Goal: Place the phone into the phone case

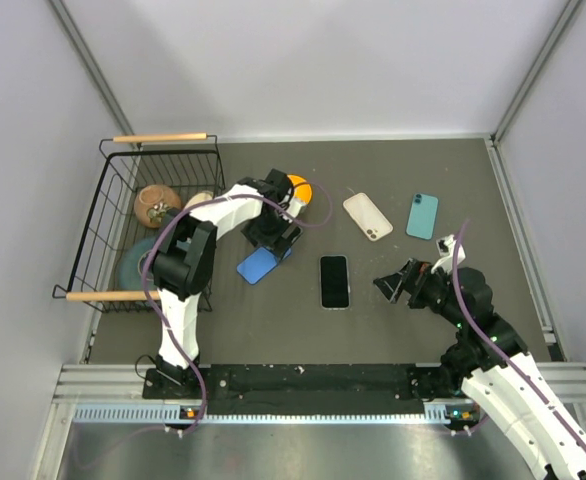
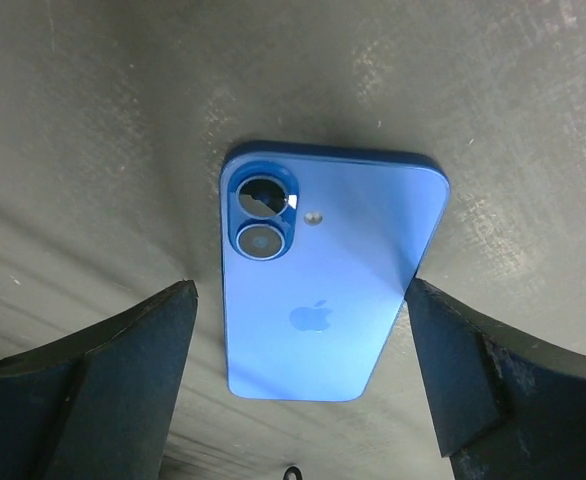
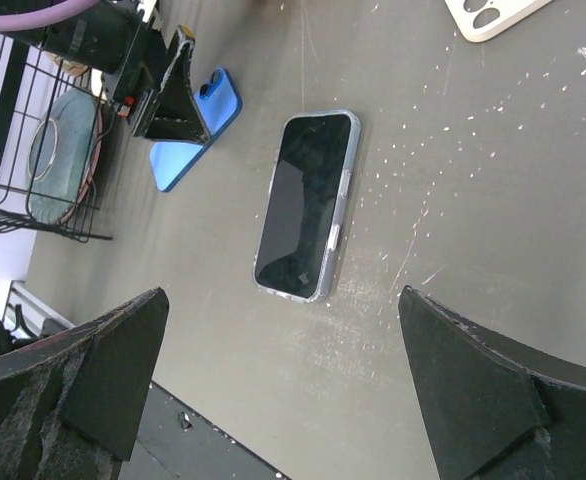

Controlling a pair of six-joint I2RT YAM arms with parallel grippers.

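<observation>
The phone lies flat in the middle of the table, black screen up. In the right wrist view the phone has a clear, colourless rim round its edge, which looks like the phone case fitted round it. My right gripper is open and empty, to the right of the phone and apart from it; its jaws stand wide, with the phone ahead of them. My left gripper is open, low over a blue-backed phone that lies camera side up between its fingers, untouched.
A beige phone case and a teal-backed phone lie at the back right. A black wire basket holding a brown round object and a teal dish stands at the left. An orange object sits behind the left gripper.
</observation>
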